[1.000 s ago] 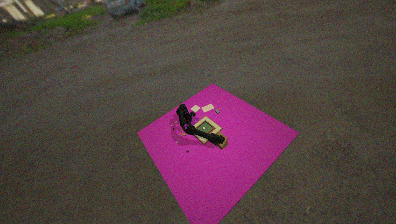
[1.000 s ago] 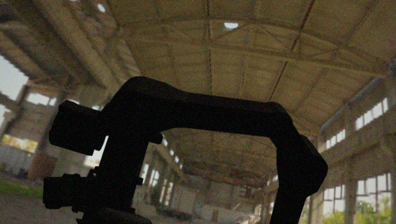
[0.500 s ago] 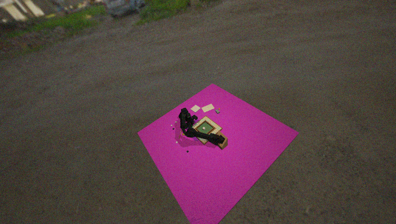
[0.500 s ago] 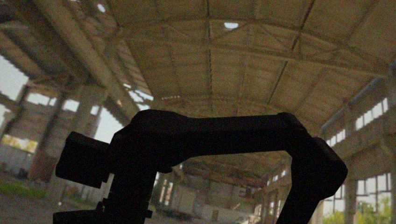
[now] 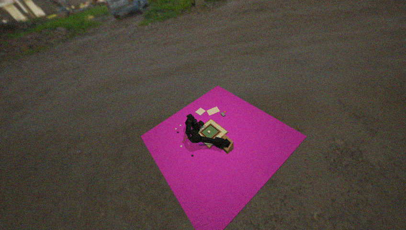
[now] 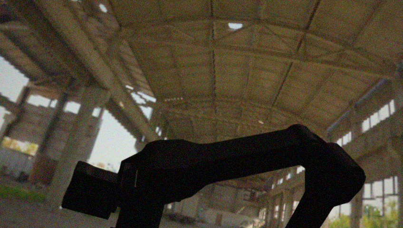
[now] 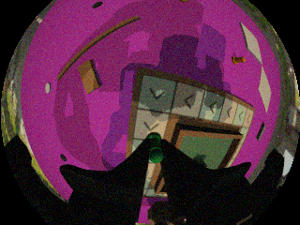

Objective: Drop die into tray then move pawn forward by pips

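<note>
My gripper (image 7: 154, 142) is shut on the green pawn (image 7: 156, 155), held between the fingertips in the wrist view. The pawn shows in front of the board's left column of squares, near the second square from the corner; its height above the board cannot be told. The board (image 5: 210, 120) (image 7: 157, 91) has pale and grey squares with arrows. The green-floored dice tray (image 5: 213, 133) (image 7: 211, 142) sits inside the ring. The white die (image 5: 208, 131) lies in the tray in the top view; its pips are too small to read. The exterior view shows only the dark arm.
Two pale sheets (image 5: 200, 111) (image 5: 213, 110) and a grey block (image 5: 222, 114) lie beyond the board. A small orange object (image 7: 238, 59) is near the sheets. A long wooden strip (image 7: 98, 44), a wooden block (image 7: 88, 77) and several small discs lie on the board's other side.
</note>
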Motion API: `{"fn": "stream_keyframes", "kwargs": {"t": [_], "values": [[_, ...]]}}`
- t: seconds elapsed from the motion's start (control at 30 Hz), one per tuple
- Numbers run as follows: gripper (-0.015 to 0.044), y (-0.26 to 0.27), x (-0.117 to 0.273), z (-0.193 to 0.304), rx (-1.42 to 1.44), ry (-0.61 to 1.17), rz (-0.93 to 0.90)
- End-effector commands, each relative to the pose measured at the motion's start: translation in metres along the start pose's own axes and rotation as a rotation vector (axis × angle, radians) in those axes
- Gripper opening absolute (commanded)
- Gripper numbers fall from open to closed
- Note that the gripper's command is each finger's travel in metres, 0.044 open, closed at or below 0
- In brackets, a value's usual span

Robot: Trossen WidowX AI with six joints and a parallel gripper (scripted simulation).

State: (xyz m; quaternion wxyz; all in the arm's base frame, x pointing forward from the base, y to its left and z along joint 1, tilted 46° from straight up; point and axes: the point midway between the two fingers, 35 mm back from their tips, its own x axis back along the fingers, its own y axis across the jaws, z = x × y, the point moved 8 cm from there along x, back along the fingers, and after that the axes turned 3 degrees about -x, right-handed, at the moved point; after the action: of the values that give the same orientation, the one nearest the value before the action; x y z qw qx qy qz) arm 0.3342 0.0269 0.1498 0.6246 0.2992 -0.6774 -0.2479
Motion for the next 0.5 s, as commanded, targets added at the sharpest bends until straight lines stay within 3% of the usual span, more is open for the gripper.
{"fn": "stream_keyframes", "kwargs": {"t": [0.0,0.47], "values": [[0.0000,0.000,-0.017,0.003,-0.008,0.009,-0.008],[0.0000,0.000,-0.035,0.003,-0.008,0.009,-0.010]]}}
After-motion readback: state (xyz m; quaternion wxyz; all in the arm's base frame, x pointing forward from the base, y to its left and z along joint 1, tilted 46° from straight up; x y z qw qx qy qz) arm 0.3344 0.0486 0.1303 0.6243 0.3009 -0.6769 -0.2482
